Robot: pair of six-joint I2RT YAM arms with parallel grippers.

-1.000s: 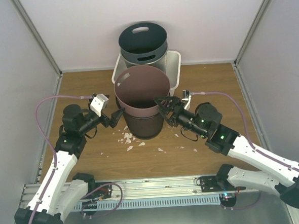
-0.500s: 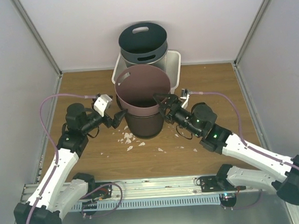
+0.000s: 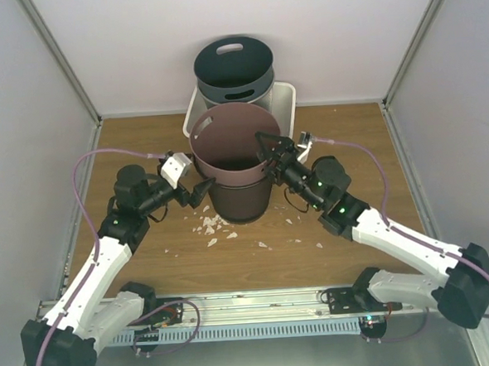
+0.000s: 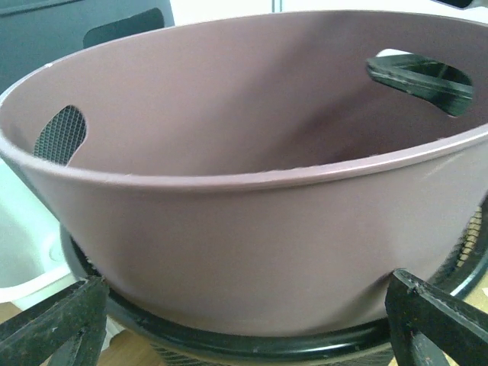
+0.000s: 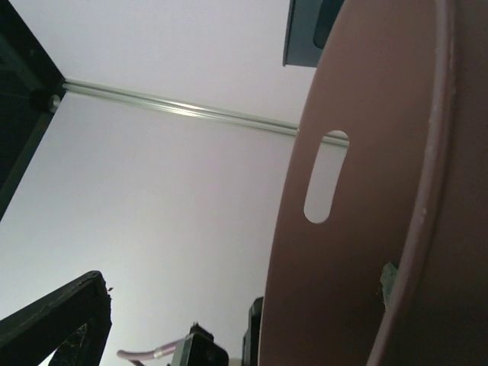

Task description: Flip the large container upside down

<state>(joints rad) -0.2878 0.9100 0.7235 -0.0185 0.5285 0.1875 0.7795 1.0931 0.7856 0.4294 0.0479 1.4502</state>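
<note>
The large mauve container [image 3: 232, 142] stands upright, its bottom nested in a dark mesh basket [image 3: 239, 204] on the wooden table. My left gripper [image 3: 202, 190] is open, with its jaws spread across the container's left wall just above the basket's black rim [image 4: 252, 335]. In the left wrist view [image 4: 248, 305] the mauve wall [image 4: 244, 221] fills the frame between the fingertips [image 4: 53, 324]. My right gripper [image 3: 269, 152] is open at the container's right rim. In the right wrist view [image 5: 252, 320] the wall with its handle slot [image 5: 326, 177] lies to the right, one finger [image 5: 61, 320] stays apart from it, and the other is hidden.
A grey container [image 3: 234, 67] with handle slots sits in a white tub [image 3: 284, 106] against the back wall, just behind the mauve one. White crumbs [image 3: 210, 226] lie on the table in front of the basket. Enclosure walls and posts stand at both sides.
Both arms have moved in and forward towards the container. The right gripper has risen to its right rim and the left is still open at its left wall. The container has shifted slightly.
</note>
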